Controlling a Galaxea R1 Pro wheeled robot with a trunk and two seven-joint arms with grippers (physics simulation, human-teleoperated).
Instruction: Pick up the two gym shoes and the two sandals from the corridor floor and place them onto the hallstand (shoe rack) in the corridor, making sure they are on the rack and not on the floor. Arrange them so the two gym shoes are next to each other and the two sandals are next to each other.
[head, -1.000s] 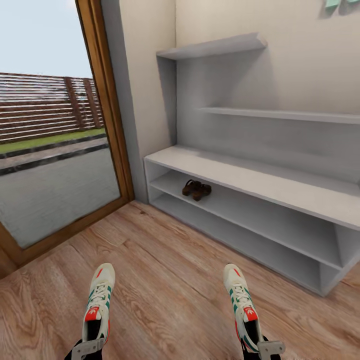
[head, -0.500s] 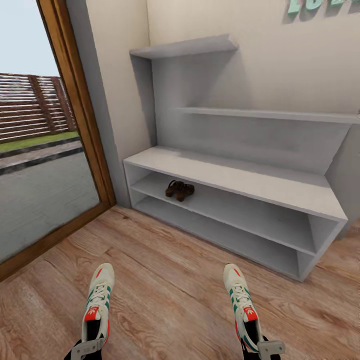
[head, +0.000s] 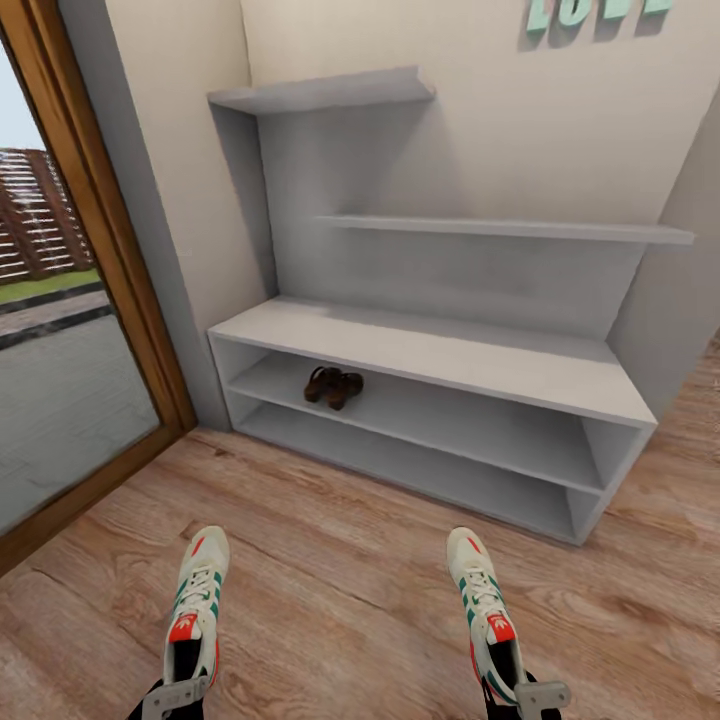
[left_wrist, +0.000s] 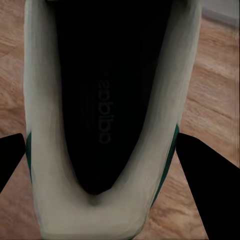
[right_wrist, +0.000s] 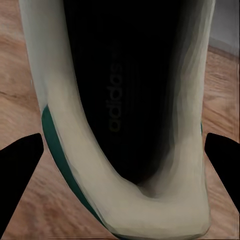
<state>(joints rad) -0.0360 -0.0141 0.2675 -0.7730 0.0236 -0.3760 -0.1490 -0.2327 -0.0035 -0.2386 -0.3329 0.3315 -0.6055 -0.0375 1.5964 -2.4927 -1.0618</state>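
In the head view, each gripper holds one white gym shoe with teal stripes, toe pointing ahead, above the corridor floor (head: 340, 590). My left gripper (head: 176, 696) is shut on the heel of the left gym shoe (head: 197, 598). My right gripper (head: 527, 697) is shut on the heel of the right gym shoe (head: 482, 598). The wrist views look into each shoe's dark opening (left_wrist: 105, 90) (right_wrist: 125, 90), with black fingers (left_wrist: 207, 175) (right_wrist: 20, 170) on both sides. The two brown sandals (head: 333, 385) sit side by side on the middle shelf of the grey hallstand (head: 430, 347).
A wood-framed glass door (head: 120, 290) stands to the left of the hallstand, with pavement and a fence outside. Teal wall letters (head: 590, 12) hang above the upper shelves (head: 500, 229). A wall corner (head: 680, 300) closes in at the right. Wood floor lies between me and the rack.
The whole head view has swung right: the hallstand and door have slid left in the picture and the rack's right end now shows. Both shoes stay held as before.
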